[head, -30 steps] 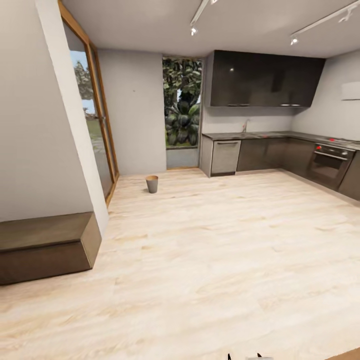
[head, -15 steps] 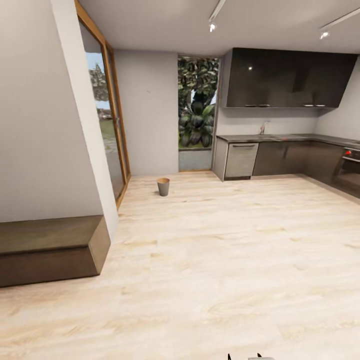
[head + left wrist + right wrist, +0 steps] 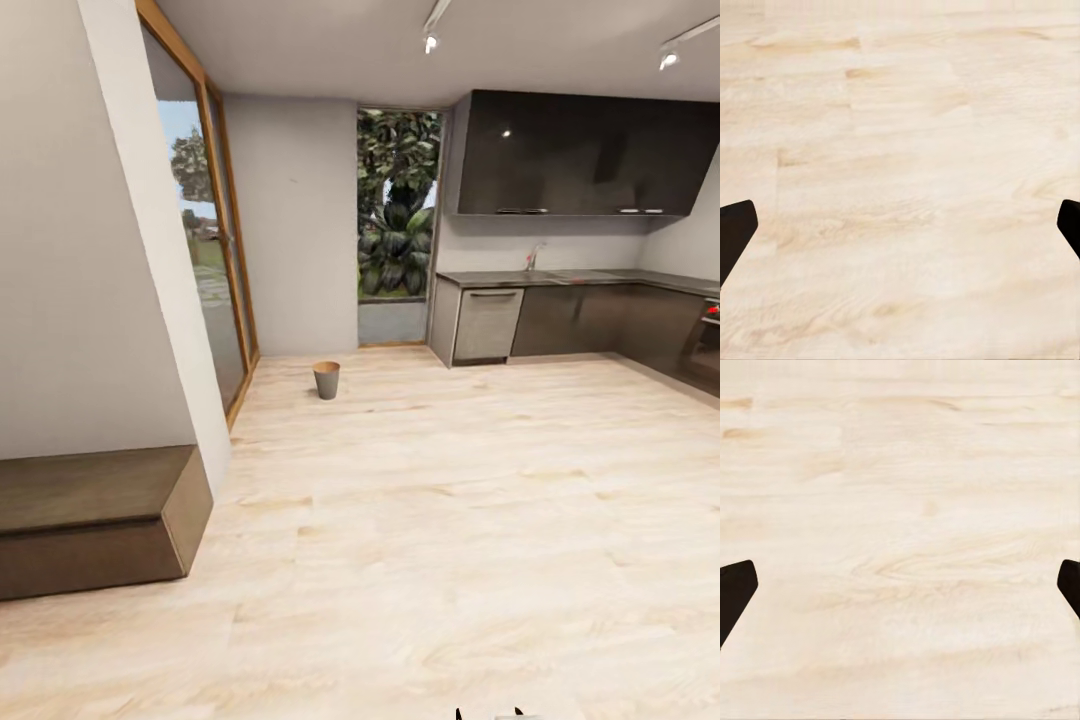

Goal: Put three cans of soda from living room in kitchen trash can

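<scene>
Far off at my twelve o'clock the tash can [image 3: 327, 379] stands on the kitchen floor [image 3: 450, 520], my left gripper [image 3: 900, 232] and right gripper [image 3: 900, 592] both spread and carrying nothing, so by my judgement every can remains to fetch.

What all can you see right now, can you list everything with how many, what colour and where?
Tash can: one, grey outside and orange-brown inside, upright on the floor near the glass doors.
Floor: pale wood planks, across the room.
Bench: one, dark brown, low against the left wall.
Glass doors: wood-framed, left side.
Window: one, tall, green plants behind it, far wall.
Upper cabinets: dark, glossy, far wall.
Counter: dark, with lower cabinets beneath.
Dishwasher: one, grey, at the counter's left end.
Left gripper: jaws wide apart, nothing between, over floor.
Right gripper: jaws wide apart, nothing between, over floor.
</scene>
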Controlling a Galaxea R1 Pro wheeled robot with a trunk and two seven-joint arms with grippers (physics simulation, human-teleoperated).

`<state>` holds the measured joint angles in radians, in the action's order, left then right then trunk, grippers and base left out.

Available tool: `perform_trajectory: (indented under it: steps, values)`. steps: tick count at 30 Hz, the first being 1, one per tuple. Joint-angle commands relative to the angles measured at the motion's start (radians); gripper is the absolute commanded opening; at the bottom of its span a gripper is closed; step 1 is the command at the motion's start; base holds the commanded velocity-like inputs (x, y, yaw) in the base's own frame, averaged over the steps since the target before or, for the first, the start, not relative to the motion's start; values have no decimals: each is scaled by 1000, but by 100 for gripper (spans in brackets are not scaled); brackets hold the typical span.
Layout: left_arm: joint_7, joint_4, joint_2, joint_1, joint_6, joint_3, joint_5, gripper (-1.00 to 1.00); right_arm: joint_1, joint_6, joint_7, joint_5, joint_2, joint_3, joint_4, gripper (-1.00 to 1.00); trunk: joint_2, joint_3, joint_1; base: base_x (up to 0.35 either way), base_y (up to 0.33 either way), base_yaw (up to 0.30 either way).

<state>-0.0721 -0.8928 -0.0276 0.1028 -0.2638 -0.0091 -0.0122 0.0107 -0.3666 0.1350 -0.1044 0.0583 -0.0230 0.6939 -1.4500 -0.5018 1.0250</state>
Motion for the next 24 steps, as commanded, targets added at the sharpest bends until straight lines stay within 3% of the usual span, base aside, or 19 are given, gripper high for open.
perform_trajectory:
  steps: [1,24]
  values:
    - [0,0,0,0,0,0,0,100,0,0,0,0,0,0,0,100,0,0,0,322,0,0]
    - [2,0,0,0,0,1,1,100,0,0,0,0,0,0,0,100,0,0,0,322,0,0]
